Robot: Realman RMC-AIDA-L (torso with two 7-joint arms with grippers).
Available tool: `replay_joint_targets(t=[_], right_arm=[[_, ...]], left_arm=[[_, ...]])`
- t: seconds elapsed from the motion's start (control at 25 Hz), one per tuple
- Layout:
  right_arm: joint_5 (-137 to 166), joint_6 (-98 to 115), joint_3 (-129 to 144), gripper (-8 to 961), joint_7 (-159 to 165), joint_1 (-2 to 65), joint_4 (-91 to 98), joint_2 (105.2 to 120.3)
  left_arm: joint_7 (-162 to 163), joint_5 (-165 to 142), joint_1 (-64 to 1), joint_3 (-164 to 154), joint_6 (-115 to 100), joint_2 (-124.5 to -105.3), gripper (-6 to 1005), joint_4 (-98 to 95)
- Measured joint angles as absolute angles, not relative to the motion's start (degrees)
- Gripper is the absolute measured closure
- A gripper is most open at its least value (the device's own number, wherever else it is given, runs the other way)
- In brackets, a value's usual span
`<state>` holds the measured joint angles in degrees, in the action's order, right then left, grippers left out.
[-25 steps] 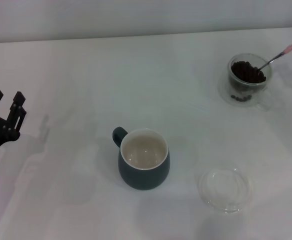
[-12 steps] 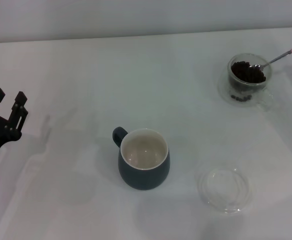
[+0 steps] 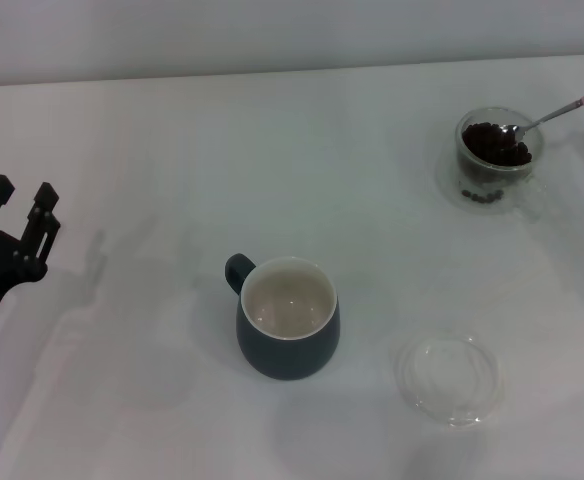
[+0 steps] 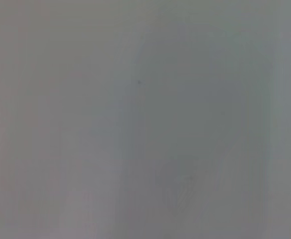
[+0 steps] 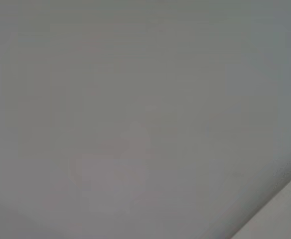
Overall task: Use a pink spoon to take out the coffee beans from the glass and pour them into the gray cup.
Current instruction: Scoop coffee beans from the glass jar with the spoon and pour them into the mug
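Note:
The glass (image 3: 499, 178) stands at the far right of the white table, filled with dark coffee beans (image 3: 492, 145). The pink spoon (image 3: 547, 117) leans over its rim, its metal bowl resting on top of the beans and its pink handle running off the right edge of the head view. The right gripper that holds it is out of view. The gray cup (image 3: 288, 332) stands in the middle, its cream inside empty, its handle to the far left. My left gripper (image 3: 19, 192) is open and empty, parked at the left edge. Both wrist views show only blank grey.
A shallow clear glass dish (image 3: 449, 379) lies to the right of the gray cup, near the front. The table's far edge (image 3: 272, 72) meets a pale wall.
The spoon's bowl has come up from deep in the beans to their top. Its handle has swung lower and farther right, and the right gripper's dark tip has left the view.

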<state>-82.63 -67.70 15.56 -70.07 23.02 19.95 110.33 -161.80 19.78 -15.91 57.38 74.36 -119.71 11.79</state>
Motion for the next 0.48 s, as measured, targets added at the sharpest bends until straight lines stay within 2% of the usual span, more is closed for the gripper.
replay_joint_targets(t=[0.48], right_arm=[[-82.7, -67.3, 15.5, 805, -64.7, 22.4, 17.7, 109.7]], left_arm=[[-161.8, 19.8, -15.8, 56.9, 74.4, -119.71, 510, 11.9]])
